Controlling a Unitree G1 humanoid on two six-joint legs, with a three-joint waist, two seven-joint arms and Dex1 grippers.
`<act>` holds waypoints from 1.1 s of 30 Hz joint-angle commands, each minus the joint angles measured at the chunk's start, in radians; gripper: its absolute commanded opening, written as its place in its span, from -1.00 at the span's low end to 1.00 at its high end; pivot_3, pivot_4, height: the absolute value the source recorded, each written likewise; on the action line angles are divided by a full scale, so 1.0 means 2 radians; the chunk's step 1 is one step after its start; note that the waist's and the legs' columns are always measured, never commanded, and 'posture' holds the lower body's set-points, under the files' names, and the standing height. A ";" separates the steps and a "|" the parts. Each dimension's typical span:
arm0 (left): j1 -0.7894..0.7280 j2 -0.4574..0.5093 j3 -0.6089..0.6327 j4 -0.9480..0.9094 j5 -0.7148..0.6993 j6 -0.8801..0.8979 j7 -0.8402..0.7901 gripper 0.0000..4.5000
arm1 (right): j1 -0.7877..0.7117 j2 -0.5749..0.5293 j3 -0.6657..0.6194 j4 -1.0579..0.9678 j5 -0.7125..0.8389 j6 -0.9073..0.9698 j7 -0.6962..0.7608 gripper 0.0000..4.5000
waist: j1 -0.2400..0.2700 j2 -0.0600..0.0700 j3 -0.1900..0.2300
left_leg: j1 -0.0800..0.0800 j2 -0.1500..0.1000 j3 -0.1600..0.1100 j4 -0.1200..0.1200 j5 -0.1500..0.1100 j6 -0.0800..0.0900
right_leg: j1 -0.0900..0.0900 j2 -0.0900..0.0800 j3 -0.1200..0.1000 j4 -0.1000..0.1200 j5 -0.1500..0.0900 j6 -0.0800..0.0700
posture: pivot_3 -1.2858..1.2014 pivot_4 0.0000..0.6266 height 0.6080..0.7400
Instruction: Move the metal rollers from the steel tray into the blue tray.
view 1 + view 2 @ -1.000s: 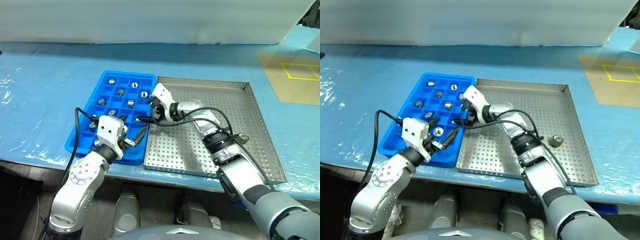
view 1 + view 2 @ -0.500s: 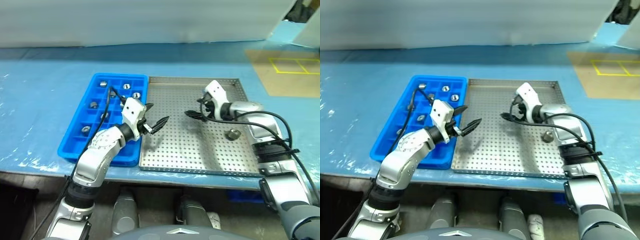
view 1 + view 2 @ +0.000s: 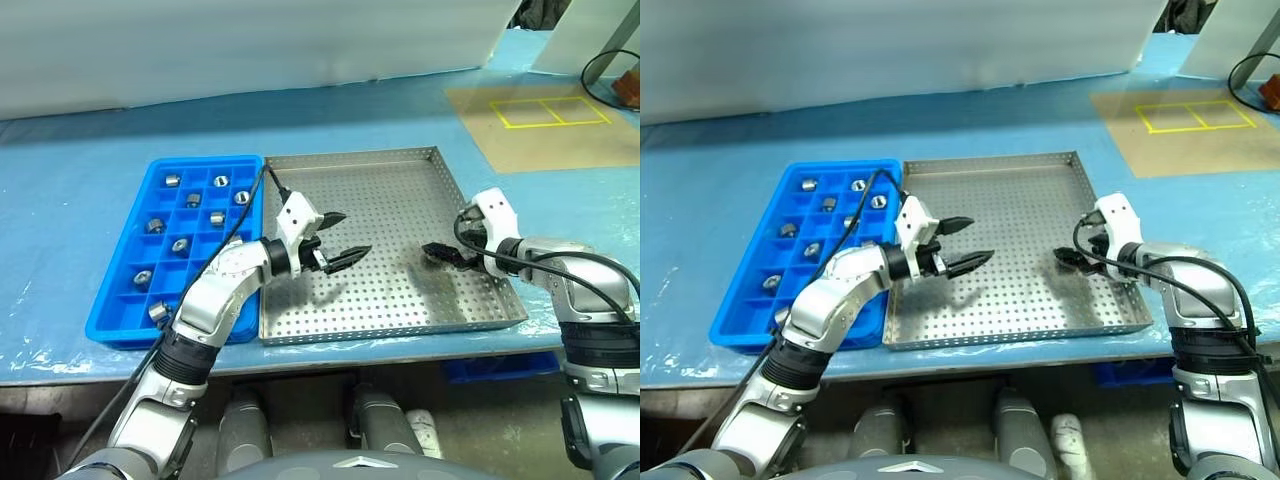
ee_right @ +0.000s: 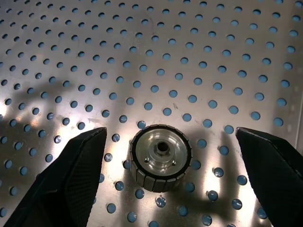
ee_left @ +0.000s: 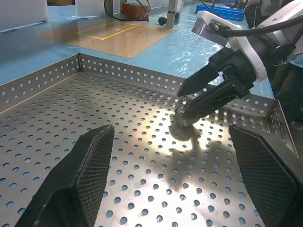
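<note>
The steel tray (image 3: 380, 190) lies in the middle of the table, with the blue tray (image 3: 200, 162) against its left side. Several metal rollers (image 3: 217, 217) sit in the blue tray's compartments. One roller (image 4: 161, 157) stands on end on the steel tray's perforated floor near its right rim. My right gripper (image 3: 438, 253) is open and hangs just above this roller, one finger on each side, not touching it. The left wrist view shows that roller (image 5: 187, 116) under the right gripper (image 5: 208, 94). My left gripper (image 3: 357, 233) is open and empty over the steel tray's left part, pointing right.
The table is covered with a blue plastic sheet. A brown board (image 3: 540, 120) marked with yellow tape lines lies at the far right. A white panel (image 3: 250, 45) runs along the back. The steel tray's low perforated rim (image 5: 128, 73) surrounds its floor.
My right gripper has swung from the blue tray's edge across the steel tray to the roller at its right side. My left gripper has moved from over the blue tray to over the steel tray. Both stay open.
</note>
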 commanded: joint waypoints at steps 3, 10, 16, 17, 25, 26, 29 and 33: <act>-0.010 0.003 0.003 -0.008 0.000 -0.008 -0.007 0.81 | 0.018 0.015 0.000 -0.014 0.009 -0.026 -0.015 0.73 | 0.000 0.000 0.000 | 0.000 0.000 0.000 0.000 -0.001 0.002 | 0.000 0.000 0.000 0.000 0.000 0.000 | -0.24 -0.52 1.00; -0.003 0.018 0.017 -0.024 -0.003 -0.002 -0.001 0.81 | 0.003 0.022 0.011 -0.017 0.012 -0.060 -0.018 -0.29 | 0.000 0.000 0.000 | 0.000 0.000 0.001 0.000 -0.001 0.002 | 0.000 0.000 0.000 0.000 0.000 0.000 | -0.20 -0.52 1.00; 0.050 0.032 0.039 -0.103 -0.018 0.032 0.032 0.81 | -0.065 0.069 0.050 -0.010 0.022 -0.118 0.003 -0.28 | -0.001 0.000 0.000 | 0.001 0.000 0.001 0.000 -0.001 0.002 | 0.000 0.000 0.001 0.000 0.000 0.000 | -0.09 -0.52 1.00; 0.063 0.035 0.042 -0.119 -0.020 0.039 0.039 0.81 | -0.074 0.077 0.060 -0.005 0.023 -0.126 0.011 -0.28 | 0.001 0.000 0.000 | 0.001 0.001 0.001 -0.001 -0.001 0.002 | 0.000 0.000 0.000 0.000 0.000 0.000 | -0.07 -0.52 1.00; 0.176 0.065 0.090 -0.239 -0.039 0.088 0.095 0.81 | -0.129 0.139 0.157 0.035 0.026 -0.186 0.089 -0.28 | 0.031 0.000 0.000 | -0.001 0.001 0.001 -0.001 -0.002 0.002 | -0.001 -0.001 -0.001 -0.001 0.000 0.000 | 0.12 -0.52 1.00; 0.193 0.068 0.098 -0.255 -0.040 0.091 0.102 0.81 | -0.134 0.147 0.171 0.040 0.025 -0.195 0.099 -0.28 | 0.034 0.000 0.000 | -0.001 0.001 0.001 -0.001 -0.002 0.002 | -0.001 -0.001 -0.001 -0.001 0.000 0.000 | 0.14 -0.52 1.00; 0.249 0.070 0.118 -0.305 -0.050 0.102 0.124 0.81 | -0.148 0.178 0.203 0.057 0.020 -0.216 0.119 -0.28 | 0.043 0.000 0.000 | -0.001 0.001 0.001 -0.001 -0.002 0.002 | -0.001 -0.001 -0.002 -0.002 0.000 0.000 | 0.20 -0.52 1.00; 0.317 0.070 0.130 -0.360 -0.064 0.112 0.144 0.81 | -0.161 0.208 0.227 0.079 0.017 -0.235 0.135 -0.28 | 0.058 0.000 0.000 | -0.002 0.001 0.000 -0.002 -0.002 0.002 | -0.001 -0.001 -0.003 -0.002 0.000 0.000 | 0.28 -0.52 1.00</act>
